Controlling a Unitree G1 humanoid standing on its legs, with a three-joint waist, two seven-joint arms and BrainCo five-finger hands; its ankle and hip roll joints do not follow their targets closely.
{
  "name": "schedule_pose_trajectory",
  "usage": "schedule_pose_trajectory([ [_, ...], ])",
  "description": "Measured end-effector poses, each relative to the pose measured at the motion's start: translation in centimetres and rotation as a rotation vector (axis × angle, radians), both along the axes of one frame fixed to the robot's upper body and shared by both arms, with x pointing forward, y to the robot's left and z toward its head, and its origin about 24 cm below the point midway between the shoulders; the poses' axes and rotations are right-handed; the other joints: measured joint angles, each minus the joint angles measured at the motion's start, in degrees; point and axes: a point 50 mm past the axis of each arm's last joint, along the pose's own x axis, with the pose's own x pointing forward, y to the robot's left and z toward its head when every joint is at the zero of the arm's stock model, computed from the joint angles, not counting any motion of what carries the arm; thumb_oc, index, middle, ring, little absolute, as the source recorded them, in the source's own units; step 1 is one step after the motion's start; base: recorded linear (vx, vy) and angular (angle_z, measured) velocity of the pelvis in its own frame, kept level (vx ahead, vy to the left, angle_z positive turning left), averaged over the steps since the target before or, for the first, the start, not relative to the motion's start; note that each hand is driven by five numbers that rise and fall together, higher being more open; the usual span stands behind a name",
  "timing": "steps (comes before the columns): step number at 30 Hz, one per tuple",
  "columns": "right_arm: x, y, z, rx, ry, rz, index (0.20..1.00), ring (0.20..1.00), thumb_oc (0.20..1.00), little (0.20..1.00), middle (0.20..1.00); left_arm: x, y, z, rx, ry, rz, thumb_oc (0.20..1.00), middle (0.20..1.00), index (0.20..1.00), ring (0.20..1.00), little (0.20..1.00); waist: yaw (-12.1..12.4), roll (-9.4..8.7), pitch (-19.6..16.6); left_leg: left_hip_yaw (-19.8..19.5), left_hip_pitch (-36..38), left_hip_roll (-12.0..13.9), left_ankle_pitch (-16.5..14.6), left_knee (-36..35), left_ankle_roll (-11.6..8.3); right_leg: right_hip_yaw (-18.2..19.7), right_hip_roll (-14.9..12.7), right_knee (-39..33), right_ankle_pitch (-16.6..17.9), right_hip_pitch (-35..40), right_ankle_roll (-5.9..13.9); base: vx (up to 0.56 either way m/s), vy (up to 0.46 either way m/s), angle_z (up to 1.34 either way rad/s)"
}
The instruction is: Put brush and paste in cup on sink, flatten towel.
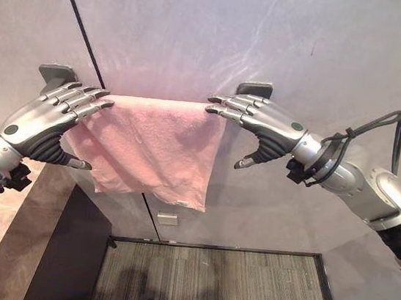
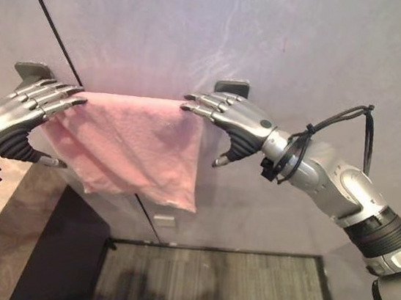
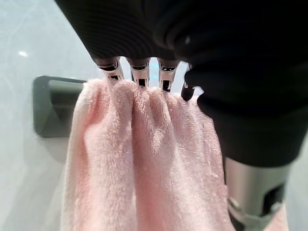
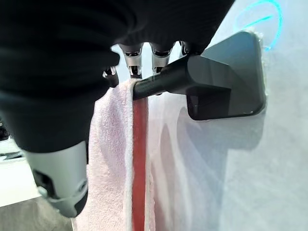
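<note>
The left robot hand rests straight fingers on the pink towel's left end, where the cloth bunches in folds over the dark towel bar. The right robot hand lays open fingers on the towel's right top corner by the bracket. The terry is soft and light (it should slide easily); best drawn outward along its top edge. No readable writing.

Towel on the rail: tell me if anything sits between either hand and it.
Nothing visible does. The left hand already rests straight fingers on the pink towel at the left end of its top edge, and the right hand touches its right end by the rail bracket.
</note>
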Motion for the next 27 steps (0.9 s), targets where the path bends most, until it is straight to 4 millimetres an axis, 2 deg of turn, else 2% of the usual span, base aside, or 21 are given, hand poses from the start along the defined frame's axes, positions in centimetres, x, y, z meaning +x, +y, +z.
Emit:
schedule_pose_trajectory([
  [7, -0.4, -0.2, 0.4, -0.003, -0.026, 0.001, 1.000, 1.000, 1.000, 1.000, 1.000, -0.1, 0.2, 0.0, -0.076, -0.033, 0.008, 1.000, 1.000, 1.000, 1.000, 1.000, 0.0, -0.04, 0.2, -0.7, -1.1, 0.0, 0.3, 0.0, -0.05, -0.2, 0.0, 0.0, 0.0, -0.7, -0.04, 0.00, -0.001, 0.03],
  [15, -0.8, -0.9, 1.0, -0.118, -0.110, -0.022, 1.000, 1.000, 1.000, 1.000, 1.000, -0.1, -0.2, 0.5, -0.131, -0.068, -0.008, 1.000, 1.000, 1.000, 1.000, 1.000, -0.5, -0.75, 0.6, -2.0, -1.9, 0.0, 0.6, 0.0, -0.10, -1.6, 0.3, 0.0, 0.0, -0.7, -0.05, 0.00, -0.002, 0.08],
  [27, -0.9, -0.8, 1.1, -0.122, -0.122, -0.020, 1.000, 1.000, 1.000, 1.000, 1.000, -0.7, -0.2, 0.1, -0.279, -0.095, -0.017, 1.000, 1.000, 1.000, 1.000, 1.000, -1.0, -1.02, 1.0, -2.6, -2.0, 0.0, 0.6, 0.0, -0.14, -1.8, 0.3, -0.2, -0.1, -0.6, -0.09, 0.00, 0.000, 0.00],
])
